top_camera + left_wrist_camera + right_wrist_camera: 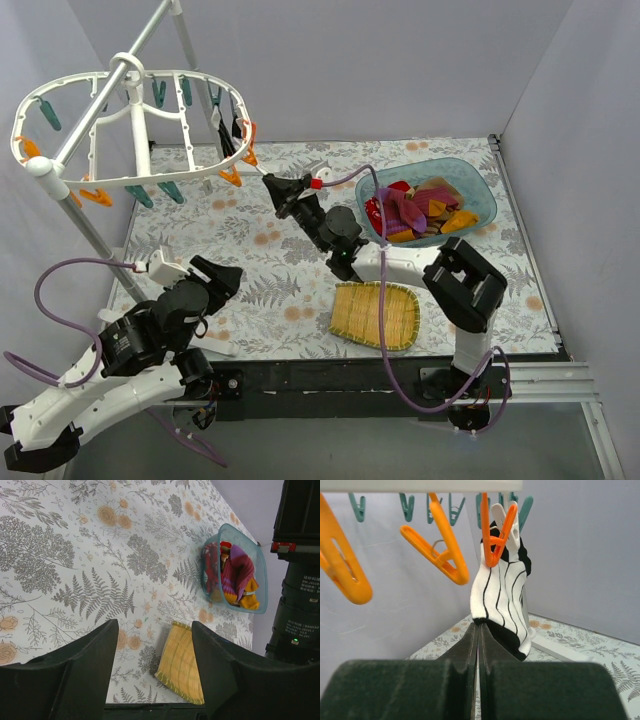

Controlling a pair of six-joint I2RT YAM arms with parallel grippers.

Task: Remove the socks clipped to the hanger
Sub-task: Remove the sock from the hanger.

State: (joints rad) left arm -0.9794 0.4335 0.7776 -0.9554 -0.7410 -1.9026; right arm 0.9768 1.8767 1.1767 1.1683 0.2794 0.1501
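Note:
The white oval hanger [128, 181] hangs at the back left with orange and teal clips. One black-and-white striped sock [497, 592] hangs from an orange clip [495, 540] on its right end; in the top view the sock [233, 135] looks dark. My right gripper [479, 626] is shut, its tips pinching the sock's lower black edge; the top view shows this gripper [268, 182] just below the hanger's right end. My left gripper [155, 630] is open and empty, well above the table at the front left [225, 275].
A clear blue bin [482, 192] at the back right holds several removed socks [235, 572]. A yellow woven tray [375, 315] lies near the front edge and also shows in the left wrist view [182, 667]. The grey pole stand [95, 120] carries the hanger.

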